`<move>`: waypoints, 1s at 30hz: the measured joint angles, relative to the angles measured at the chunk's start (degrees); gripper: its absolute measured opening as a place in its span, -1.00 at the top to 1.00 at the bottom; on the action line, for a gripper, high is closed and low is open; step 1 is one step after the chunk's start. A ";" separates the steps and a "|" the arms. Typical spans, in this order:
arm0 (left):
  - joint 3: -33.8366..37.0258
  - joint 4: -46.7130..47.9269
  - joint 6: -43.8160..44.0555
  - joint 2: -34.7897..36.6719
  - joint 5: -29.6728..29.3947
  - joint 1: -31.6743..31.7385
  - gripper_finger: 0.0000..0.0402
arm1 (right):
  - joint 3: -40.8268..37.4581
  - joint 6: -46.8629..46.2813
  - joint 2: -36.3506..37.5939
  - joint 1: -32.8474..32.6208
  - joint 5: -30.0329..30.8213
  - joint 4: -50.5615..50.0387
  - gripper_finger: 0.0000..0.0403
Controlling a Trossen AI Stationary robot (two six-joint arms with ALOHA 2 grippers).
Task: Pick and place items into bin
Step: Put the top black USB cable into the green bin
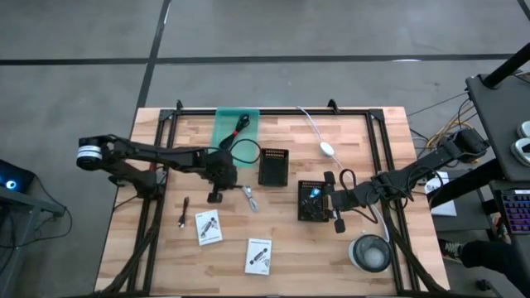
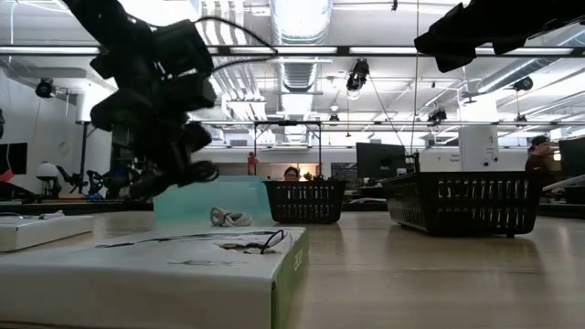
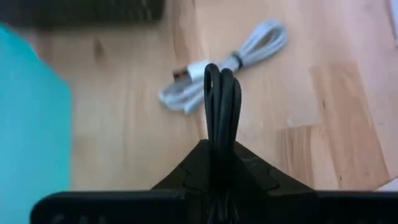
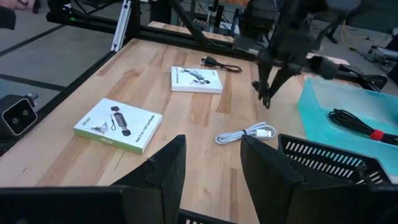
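One black cable [image 3: 221, 93] pinched in left gripper [image 1: 217, 195] fingers, limp and light; right gripper [image 4: 211, 162] fingers parted, empty, over bench [image 1: 290, 257].

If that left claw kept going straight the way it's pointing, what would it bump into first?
Probably the white cable lying on the table. The left claw, shut on a black cable, points almost straight at it, though the depth between them is hard to judge.

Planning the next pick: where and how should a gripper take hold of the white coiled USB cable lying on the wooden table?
Probably grip the white coiled USB cable across its bundled middle, by the tie, coming straight down from above. It lies flat in a long narrow coil, so jaws set crosswise would span all the strands, while the plug end offers less to hold.
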State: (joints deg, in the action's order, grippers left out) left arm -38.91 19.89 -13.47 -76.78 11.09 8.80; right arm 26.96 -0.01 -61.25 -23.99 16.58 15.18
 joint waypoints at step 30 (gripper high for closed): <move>-4.18 -12.40 -14.06 -1.18 -26.38 7.61 0.67 | -0.04 -0.02 -0.02 0.00 0.00 -0.42 0.31</move>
State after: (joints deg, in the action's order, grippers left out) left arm -43.09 7.49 -27.53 -77.96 -15.29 16.40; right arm 26.92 -0.03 -61.28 -23.99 16.58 14.76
